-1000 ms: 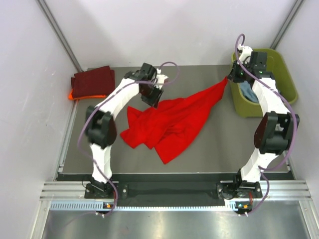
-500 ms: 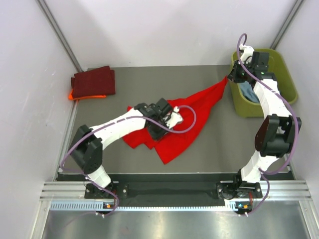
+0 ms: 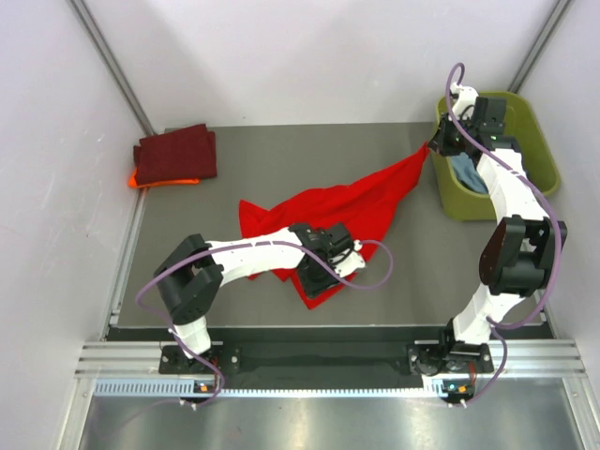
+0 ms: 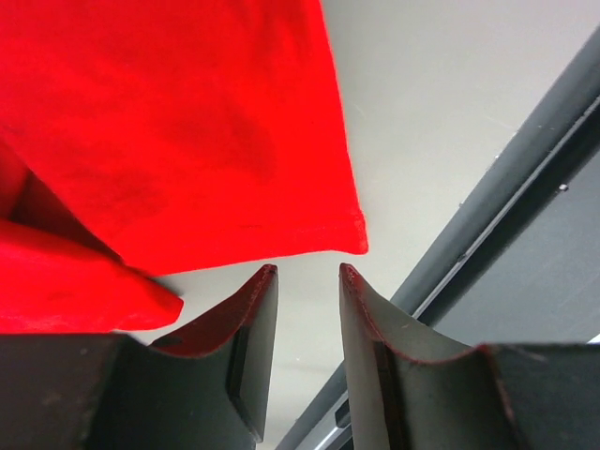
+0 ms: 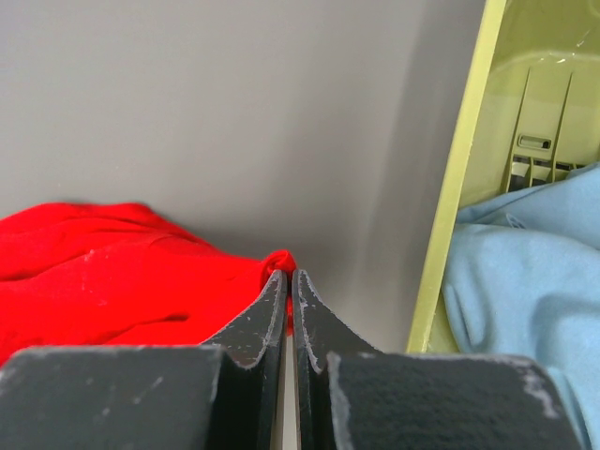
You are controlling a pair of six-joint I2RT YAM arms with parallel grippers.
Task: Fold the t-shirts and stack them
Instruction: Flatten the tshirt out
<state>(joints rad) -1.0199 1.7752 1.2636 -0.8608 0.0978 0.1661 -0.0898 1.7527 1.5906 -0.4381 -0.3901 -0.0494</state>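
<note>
A bright red t-shirt (image 3: pixel 352 208) lies spread and rumpled across the middle of the table. My right gripper (image 3: pixel 433 147) is shut on its far right corner beside the tub; in the right wrist view the red cloth (image 5: pixel 112 272) bunches between the closed jaws (image 5: pixel 289 277). My left gripper (image 3: pixel 317 281) is open and empty, low over the shirt's near corner. In the left wrist view the red hem corner (image 4: pixel 187 122) lies just ahead of the gripper (image 4: pixel 307 272). A folded dark maroon shirt (image 3: pixel 175 153) rests on an orange one (image 3: pixel 141 180) at the far left. A light blue shirt (image 3: pixel 466 175) lies in the tub.
The olive-green tub (image 3: pixel 542 155) stands at the far right, its wall (image 5: pixel 459 187) close to my right gripper, with the blue cloth (image 5: pixel 525 281) inside. The table's dark front rail (image 4: pixel 525 187) runs just beyond my left gripper. White walls enclose the table.
My left arm has swept from the shirt's far left edge across it to its near corner. The right arm has held still, gripping the corner.
</note>
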